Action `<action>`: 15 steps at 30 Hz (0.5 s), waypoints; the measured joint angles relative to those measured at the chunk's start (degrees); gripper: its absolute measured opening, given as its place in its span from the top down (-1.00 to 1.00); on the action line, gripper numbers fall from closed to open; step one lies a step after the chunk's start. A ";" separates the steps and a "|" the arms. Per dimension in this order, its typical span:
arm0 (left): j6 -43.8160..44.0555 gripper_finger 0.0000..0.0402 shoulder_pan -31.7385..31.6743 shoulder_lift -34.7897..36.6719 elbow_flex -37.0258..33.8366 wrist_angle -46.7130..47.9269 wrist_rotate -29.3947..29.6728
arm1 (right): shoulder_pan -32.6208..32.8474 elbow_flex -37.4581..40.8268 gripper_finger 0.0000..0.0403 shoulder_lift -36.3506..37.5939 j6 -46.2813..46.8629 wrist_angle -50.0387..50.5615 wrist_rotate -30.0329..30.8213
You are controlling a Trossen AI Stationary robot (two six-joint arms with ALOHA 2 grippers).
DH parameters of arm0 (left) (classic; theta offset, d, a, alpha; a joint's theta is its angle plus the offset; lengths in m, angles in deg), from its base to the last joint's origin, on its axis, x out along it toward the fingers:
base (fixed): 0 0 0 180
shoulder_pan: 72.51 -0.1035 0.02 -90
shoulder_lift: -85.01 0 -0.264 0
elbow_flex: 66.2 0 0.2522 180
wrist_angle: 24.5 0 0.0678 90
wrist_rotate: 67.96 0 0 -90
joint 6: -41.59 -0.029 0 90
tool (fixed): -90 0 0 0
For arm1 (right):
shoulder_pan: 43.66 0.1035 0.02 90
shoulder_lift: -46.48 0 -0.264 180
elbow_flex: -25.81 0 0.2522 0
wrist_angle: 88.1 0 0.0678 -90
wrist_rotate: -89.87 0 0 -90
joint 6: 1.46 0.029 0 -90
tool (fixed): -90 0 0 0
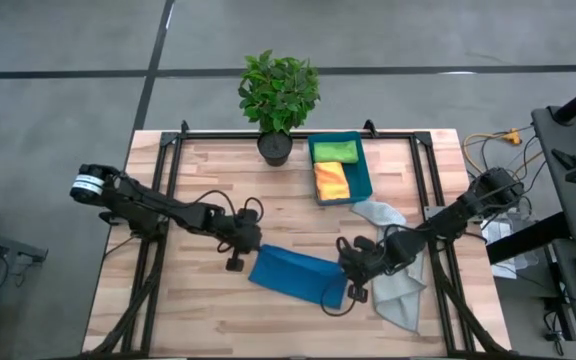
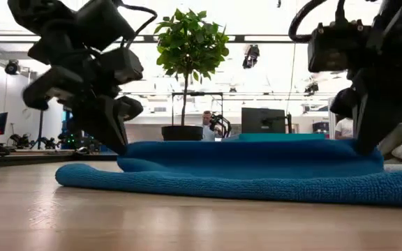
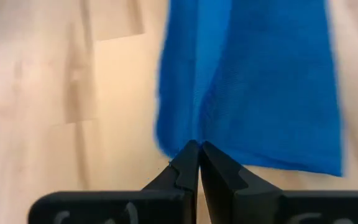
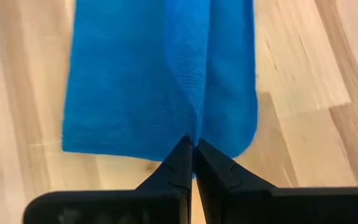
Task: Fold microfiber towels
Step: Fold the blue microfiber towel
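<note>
The blue towel [image 1: 296, 276] lies spread on the wooden table's middle, and a raised ridge runs along it between my two grippers. My left gripper [image 1: 251, 243] is shut on its left end and my right gripper [image 1: 349, 272] is shut on its right end. The pale grey towel [image 1: 400, 285] lies crumpled to the right, partly under my right arm. The lime green towel [image 1: 335, 151] and the orange towel [image 1: 331, 180] lie in the teal bin [image 1: 361, 172]. My left gripper pinches the edge of the blue towel's left end [image 3: 194, 134] between its two fingertips, slanting down from the table's left. The cloth rises into a ridge at the fingers; the near part [image 2: 89, 176] rests on the table. My right gripper pinches the edge of the blue towel's right end [image 4: 191, 129] between its two fingertips, slanting down from the table's right. A crease runs from the fingers along the towel. The lifted ridge [image 2: 257, 146] stretches fairly straight toward the other gripper, over cloth lying on the table.
A potted plant [image 1: 278, 95] stands at the table's far edge, left of the bin. Black frame rails [image 1: 163, 180] run along the table's left and right sides. Bare wood lies toward the near edge [image 1: 218, 320].
</note>
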 joint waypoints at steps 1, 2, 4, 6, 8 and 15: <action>0.04 1.00 -0.14 -0.23 0.00 0.00 1.29 | -0.04 0.30 0.96 0.00 0.53 0.00 0.01; 0.40 1.00 -0.26 -0.41 -0.01 -0.06 3.01 | -0.04 0.55 0.96 0.00 0.98 0.04 0.03; 2.33 1.00 -0.53 -0.51 0.00 -0.17 6.59 | -0.04 0.95 0.96 0.00 2.28 0.01 0.21; 3.46 1.00 -0.88 -0.51 -0.02 -0.32 8.99 | -0.04 1.13 0.96 0.00 3.81 0.33 0.88; 3.57 1.00 -1.17 -0.45 -0.02 -0.17 9.70 | -0.04 1.14 0.96 0.00 4.59 0.28 1.89; 3.09 0.80 -1.23 1.14 -0.02 0.17 8.24 | -0.01 1.16 0.75 1.32 8.72 2.26 9.45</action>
